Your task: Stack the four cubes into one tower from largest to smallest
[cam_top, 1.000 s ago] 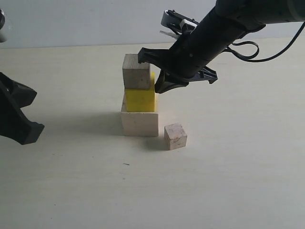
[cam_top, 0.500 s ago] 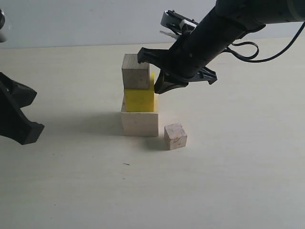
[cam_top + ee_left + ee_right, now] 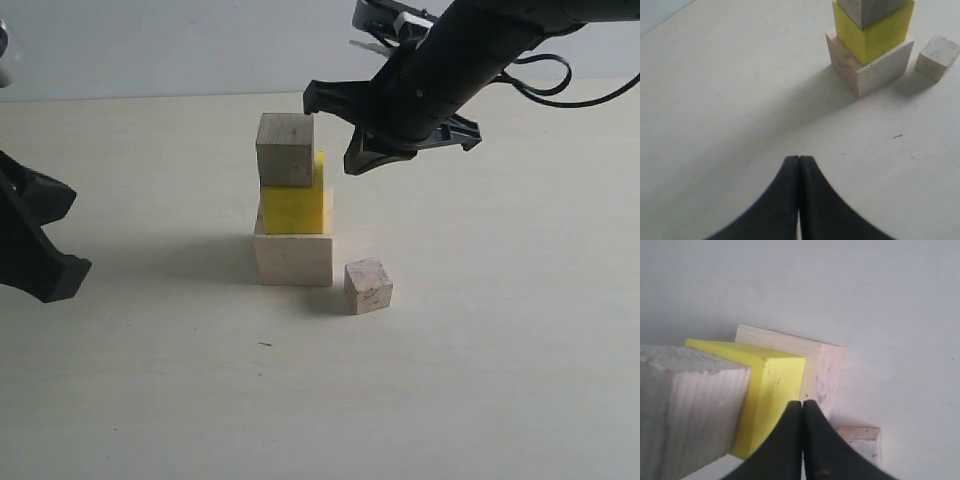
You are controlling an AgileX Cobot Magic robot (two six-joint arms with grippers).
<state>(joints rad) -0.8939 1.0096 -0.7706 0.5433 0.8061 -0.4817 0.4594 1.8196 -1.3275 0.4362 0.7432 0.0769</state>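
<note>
Three cubes were stacked: the large pale cube [image 3: 293, 258] on the counter [image 3: 480, 380], the yellow cube [image 3: 293, 208] on top of it, and the medium pale cube [image 3: 285, 150] on top of that. The small pale cube [image 3: 368, 285] sat on the counter just beside the large pale cube, not touching it.

My right gripper [image 3: 802, 404] hung above and to one side of the large pale cube, about level with the medium pale cube and clear of it. Its fingers were pressed together and held nothing. My left gripper [image 3: 799, 159] was well apart from the large pale cube, high over the counter, also closed and empty.

What worried me was the alignment. The medium pale cube looked shifted toward one edge of the yellow cube, and the yellow cube looked slightly turned on the large pale cube. I judged the upper two would not take much of a sideways push. The small pale cube lay so near the large pale cube that an opened finger coming down for it could clip the base. Setting it down off-centre, or pressing hard, could tip the upper cubes
</note>
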